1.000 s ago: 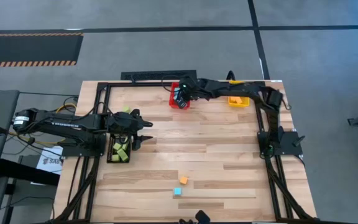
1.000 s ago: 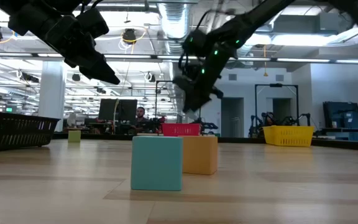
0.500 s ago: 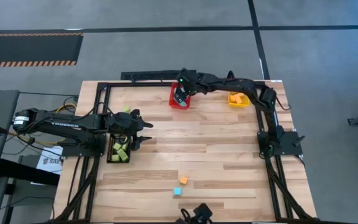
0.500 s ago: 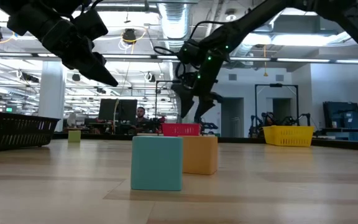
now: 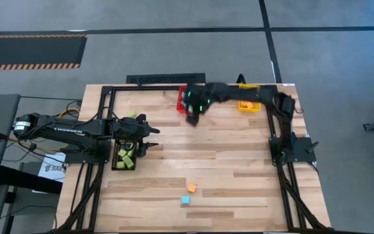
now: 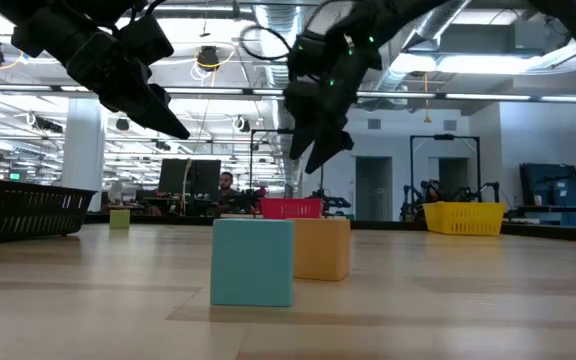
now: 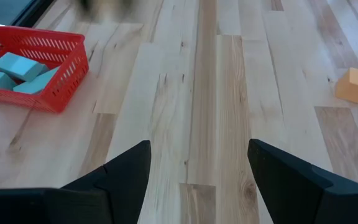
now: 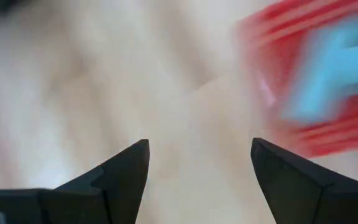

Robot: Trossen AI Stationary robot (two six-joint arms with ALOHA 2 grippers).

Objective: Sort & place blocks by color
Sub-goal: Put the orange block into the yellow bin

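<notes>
Right end effector (image 5: 192, 117), open, has withdrawn from red bin (image 5: 182, 95).

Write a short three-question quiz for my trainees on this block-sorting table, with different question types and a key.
1. True or false: the red bin holds light blue blocks.
2. Which bin holds lime green blocks? A red, B yellow, C black.
3. Fill in: loose on the table near its front edge lie one light blue cube and one ____ cube.

Key: 1 true; 2 C; 3 orange.
</notes>
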